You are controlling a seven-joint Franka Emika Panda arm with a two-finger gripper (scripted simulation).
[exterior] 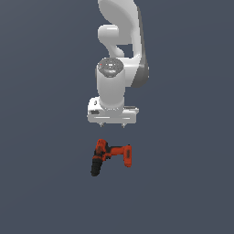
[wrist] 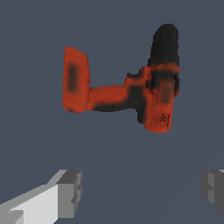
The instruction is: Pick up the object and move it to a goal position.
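Drill (exterior: pixel 109 156) lies on its side on the flat dark grey-blue surface (exterior: pixel 41 183), just nearer the exterior camera than the arm's hand and roughly centred in that view. It is L-shaped. The motor body with the black chuck (exterior: pixel 96 168) runs from the orange rear cap toward the near side, chuck end pointing toward the exterior camera and slightly to the exterior view's left. The handle runs crosswise from the body toward the exterior view's right and ends in a wider orange battery foot (exterior: pixel 128 156). The handle is the shorter arm of the L in both views.

Wrist view shows the same drill (wrist: pixel 131 92) whole: black chuck (wrist: pixel 165 43), orange body with dark patches, dark-striped handle, flat foot (wrist: pixel 75 81).

Surroundings: only the white arm (exterior: pixel 119 41) and the bare surface. Nothing lies between the gripper and the drill.

Gripper (exterior: pixel 113 125): hangs above the surface, pointing straight down, just beyond the drill's far side, not touching it. In the wrist view the two grey fingertips (wrist: pixel 70 192) stand well apart at opposite edges of the picture, spread wide, with only bare surface between them. It holds nothing.
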